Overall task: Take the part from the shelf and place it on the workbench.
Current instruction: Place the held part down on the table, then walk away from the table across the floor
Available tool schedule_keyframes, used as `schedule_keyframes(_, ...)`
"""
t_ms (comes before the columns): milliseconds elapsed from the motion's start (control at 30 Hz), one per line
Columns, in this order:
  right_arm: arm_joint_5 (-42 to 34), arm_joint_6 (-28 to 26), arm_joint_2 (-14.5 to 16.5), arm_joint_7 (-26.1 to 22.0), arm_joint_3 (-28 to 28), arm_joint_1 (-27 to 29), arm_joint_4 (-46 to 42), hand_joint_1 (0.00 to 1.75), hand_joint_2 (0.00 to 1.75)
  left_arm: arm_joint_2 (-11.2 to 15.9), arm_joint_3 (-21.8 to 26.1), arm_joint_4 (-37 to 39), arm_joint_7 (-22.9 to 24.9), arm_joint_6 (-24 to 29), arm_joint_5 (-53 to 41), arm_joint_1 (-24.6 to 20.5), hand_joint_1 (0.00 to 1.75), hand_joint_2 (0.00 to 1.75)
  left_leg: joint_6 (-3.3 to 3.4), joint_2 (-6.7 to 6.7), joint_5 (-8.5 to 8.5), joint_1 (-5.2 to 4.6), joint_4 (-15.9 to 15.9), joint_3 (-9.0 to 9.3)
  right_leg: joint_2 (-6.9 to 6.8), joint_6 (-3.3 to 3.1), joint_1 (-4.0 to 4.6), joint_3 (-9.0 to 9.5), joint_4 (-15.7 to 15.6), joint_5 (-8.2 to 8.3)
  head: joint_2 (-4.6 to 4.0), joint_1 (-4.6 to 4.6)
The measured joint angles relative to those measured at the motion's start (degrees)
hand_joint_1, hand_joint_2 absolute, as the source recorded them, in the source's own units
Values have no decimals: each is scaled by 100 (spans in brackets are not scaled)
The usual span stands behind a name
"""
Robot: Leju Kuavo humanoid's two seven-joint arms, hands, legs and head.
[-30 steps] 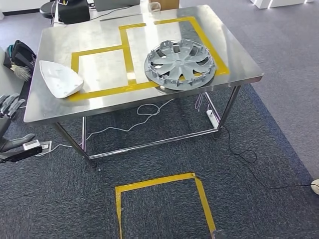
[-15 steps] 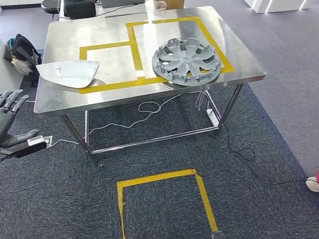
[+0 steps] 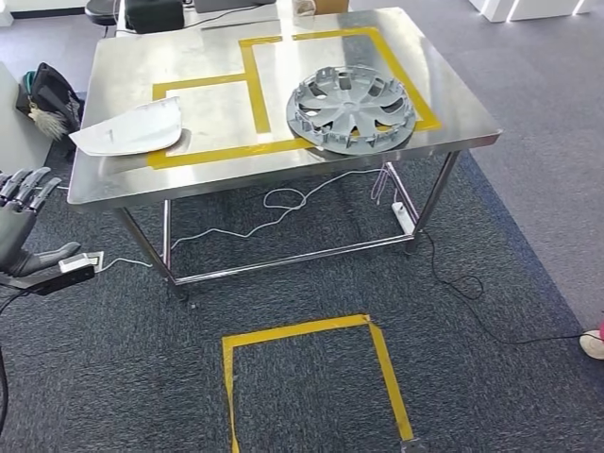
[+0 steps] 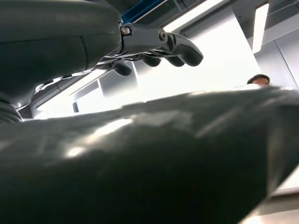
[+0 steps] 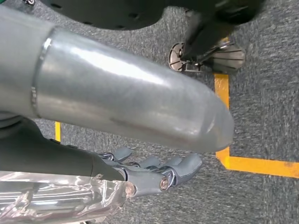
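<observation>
A white curved part (image 3: 132,129) lies on the left side of the steel workbench (image 3: 456,104), partly over the yellow tape outline. A grey wheel cover (image 3: 350,107) rests on the right side. My left hand (image 3: 22,222) hangs at the left edge of the head view, below and left of the workbench corner. Its fingers (image 4: 159,44) are stretched out, apart from the thumb, with nothing between them. In the right wrist view my right hand (image 5: 155,172) hangs over the carpet with loosely extended fingers, holding nothing.
A yellow tape square (image 3: 306,330) marks the carpet in front of the workbench. Cables and a power strip (image 3: 403,217) lie under the workbench. A black bag (image 3: 53,94) sits left of it. A person's shoe (image 3: 593,343) shows at the right edge.
The white part has turned and settled flatter on the workbench. The whole view has shifted a little as the camera moved. My left hand stays low at the left edge.
</observation>
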Motion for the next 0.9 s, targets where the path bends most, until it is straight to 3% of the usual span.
schedule_keyframes(67, -1, 2, -1, -1, 0, -18, 0, 0, 0, 7, -1, 6, 3, -10, 4, -40, 0, 0, -83, -7, 56, -1, 13, -42, 26, -38, 20, 171, -292, 5, -1, -1)
schedule_keyframes(133, -3, 2, -3, 0, -2, -18, 0, 0, 0, 10, -5, 14, 4, -25, 7, -59, 0, 0, -159, -10, 101, 12, 16, -68, 30, -119, 25, 115, -275, 63, 0, -1)
schedule_keyframes(167, -5, 1, -4, 1, -5, -18, 0, 0, 0, 13, -6, 19, 4, -31, 7, -61, 0, 0, -191, -10, 47, 20, 50, -95, 27, -169, 23, 78, -272, 94, 0, -5)
schedule_keyframes(233, -6, 1, -4, 1, -10, -25, 0, 0, 0, 19, -8, 29, 4, -38, 8, -69, 0, 0, -241, -9, -338, 31, 413, -236, 17, -263, 17, -26, -282, 188, -1, -9)
schedule_keyframes(300, -5, 1, -3, 0, -13, -31, 0, 0, 0, 19, -11, 37, 4, -42, 10, -79, 0, 0, -271, -10, -885, 29, 1170, -462, 14, -313, 36, -170, -279, 301, -1, -9)
schedule_keyframes(333, -5, 1, -3, 0, -15, -30, 0, 0, 0, 16, -15, 42, 4, -43, 11, -81, 0, 0, -273, -9, -1039, 27, 1505, -534, 13, -326, 48, -249, -277, 364, -1, -10)
schedule_keyframes(367, -5, 1, -4, 0, -16, -28, 0, 0, 0, 13, -19, 46, 4, -44, 11, -80, 0, 0, -264, -10, -1064, 24, 1693, -535, 12, -335, 62, -332, -275, 429, 0, -9)
schedule_keyframes(400, -5, 1, -4, 0, -17, -28, 0, 0, 0, 10, -21, 51, 4, -45, 11, -82, 0, 0, -246, -10, -962, 19, 1690, -446, 12, -340, 74, -416, -274, 491, -1, -9)
schedule_keyframes(467, -5, 2, -4, -1, -17, -31, 0, 0, 0, 13, -22, 57, 4, -45, 10, -100, 0, 0, -180, -8, -656, -8, 1182, -6, 14, -338, 93, -572, -271, 615, -1, -8)
schedule_keyframes(533, -5, 9, -3, -12, -17, -32, 0, 0, 0, 22, -16, 60, 5, -40, 7, -132, 0, 0, -113, -4, -650, -52, 374, 571, 19, -308, 119, -673, -272, 731, 0, -2)
schedule_keyframes(567, -5, 15, -3, -22, -18, -30, 0, 0, 0, 27, -13, 61, 5, -35, 5, -146, 0, 0, -90, -2, -710, -70, 99, 745, 18, -282, 125, -691, -284, 792, 0, -4)
schedule_keyframes(600, -7, 22, -4, -32, -19, -26, 0, 0, 0, 30, -12, 63, 6, -30, 2, -155, 0, 0, -74, -1, -745, -86, -50, 817, 17, -252, 127, -698, -307, 855, -1, -9)
schedule_keyframes(667, -10, 32, -5, -42, -21, -11, 0, 0, 0, 27, -18, 65, 7, -22, -3, -155, 0, 0, -20, 5, -646, -80, -81, 758, 13, -185, 120, -722, -349, 937, -1, -21)
schedule_keyframes(733, -13, 36, -7, -41, -23, 11, 1, 0, 0, 23, -25, 66, 8, -17, -6, -150, 0, 0, 47, 12, -526, -49, -95, 681, 10, -109, 111, -869, -51, 690, 0, 10)
schedule_keyframes(833, -14, 36, -7, -42, -24, 24, 2, 0, 0, 19, -32, 70, 9, -15, -7, -131, 0, 0, 77, 12, -382, -32, -85, 514, -2, -15, 63, -1231, 1107, -17, 0, 44)
schedule_keyframes(867, -14, 36, -7, -41, -25, 25, 1, 0, 0, 17, -35, 74, 9, -15, -7, -121, 0, 0, 68, 11, -342, -31, -80, 463, -4, 3, 50, -1232, 1309, -122, 0, 44)
schedule_keyframes(900, -15, 36, -7, -40, -25, 26, 1, 0, 0, 16, -38, 77, 13, -15, -8, -112, 0, 0, 53, 10, -309, -27, -74, 421, -6, 15, 42, -1109, 1274, -127, 0, 45)
